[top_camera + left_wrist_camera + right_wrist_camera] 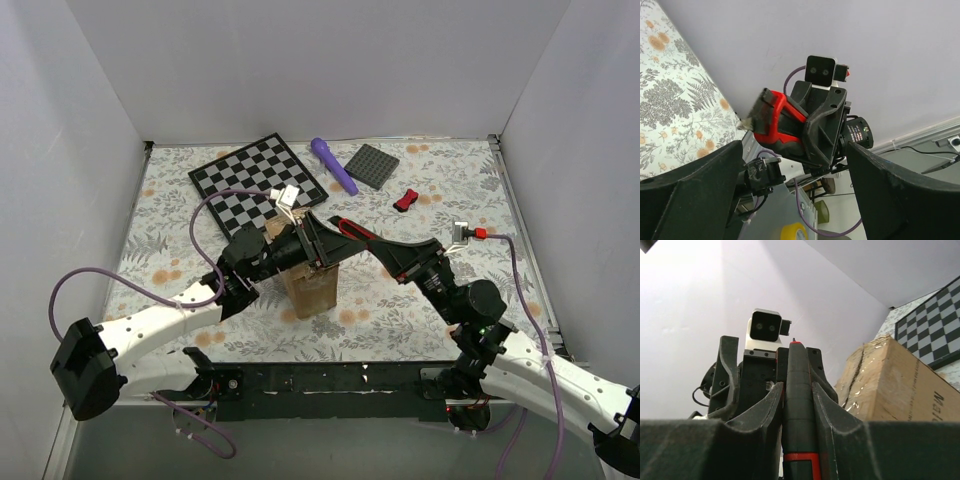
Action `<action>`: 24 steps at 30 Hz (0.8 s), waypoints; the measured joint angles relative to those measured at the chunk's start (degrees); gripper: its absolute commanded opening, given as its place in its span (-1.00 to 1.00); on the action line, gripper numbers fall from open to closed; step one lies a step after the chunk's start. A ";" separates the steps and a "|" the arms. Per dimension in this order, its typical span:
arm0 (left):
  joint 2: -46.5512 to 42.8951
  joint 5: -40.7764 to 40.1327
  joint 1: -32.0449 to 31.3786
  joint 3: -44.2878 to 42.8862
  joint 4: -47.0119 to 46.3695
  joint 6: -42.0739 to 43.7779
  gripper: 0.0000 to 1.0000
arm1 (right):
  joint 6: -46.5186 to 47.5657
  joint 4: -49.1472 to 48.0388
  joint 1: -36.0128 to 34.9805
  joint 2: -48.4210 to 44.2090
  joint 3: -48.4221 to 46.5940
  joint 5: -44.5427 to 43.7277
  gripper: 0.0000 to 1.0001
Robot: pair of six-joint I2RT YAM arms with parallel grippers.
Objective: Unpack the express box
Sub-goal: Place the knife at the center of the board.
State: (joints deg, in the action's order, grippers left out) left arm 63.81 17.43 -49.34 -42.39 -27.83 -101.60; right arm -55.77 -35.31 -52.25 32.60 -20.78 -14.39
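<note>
Closest to the camera, the left arm (150,330) and the right arm (470,300) start at the near edge of the tabletop (450,180). Both reach in toward the express box (312,290).

The express box stands upright on the flowery tabletop, about in the middle. It is brown cardboard. Shiny tape runs over its top edge, and there is a small printed mark on one side.

The left arm comes in from the left of the box. The left tool (312,245) hangs over the top of the box. Its two black fingers (695,195) are spread wide apart, and nothing is between them.

The right arm comes in from the right of the box. The right tool (796,390) is closed on a red and black knife (799,440). The knife sits tight between the two fingers, and its tip points toward the left tool. The two tools face each other just above the box. I cannot tell if the knife touches the box.

Just behind the box, a bit to the left, lies a black and white chessboard (258,182). Behind the box to the right lies a small red thing (406,200).

Farther behind the box lies a purple stick (333,165). A flat dark grey plate (372,165) lies just beside the stick, on its right.

White walls (330,60) stand around the tabletop, farthest from the box.
</note>
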 measured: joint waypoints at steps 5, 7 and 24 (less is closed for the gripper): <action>-0.35 -5.33 -1.73 0.74 -3.08 0.59 0.37 | -2.69 -3.54 0.00 1.14 0.26 1.84 -0.97; -1.22 -7.93 -1.92 1.81 -4.09 0.68 0.15 | -3.28 -4.35 0.00 0.98 0.85 2.27 -0.97; -0.72 -14.01 -3.32 2.60 -9.57 1.66 -1.00 | -5.64 -7.54 0.00 2.82 1.09 5.05 -0.97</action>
State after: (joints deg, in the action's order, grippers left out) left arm 63.09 3.42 -52.66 -39.79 -37.41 -99.94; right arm -61.41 -42.85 -52.25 35.42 -19.68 -9.34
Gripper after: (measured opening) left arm 0.228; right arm 0.316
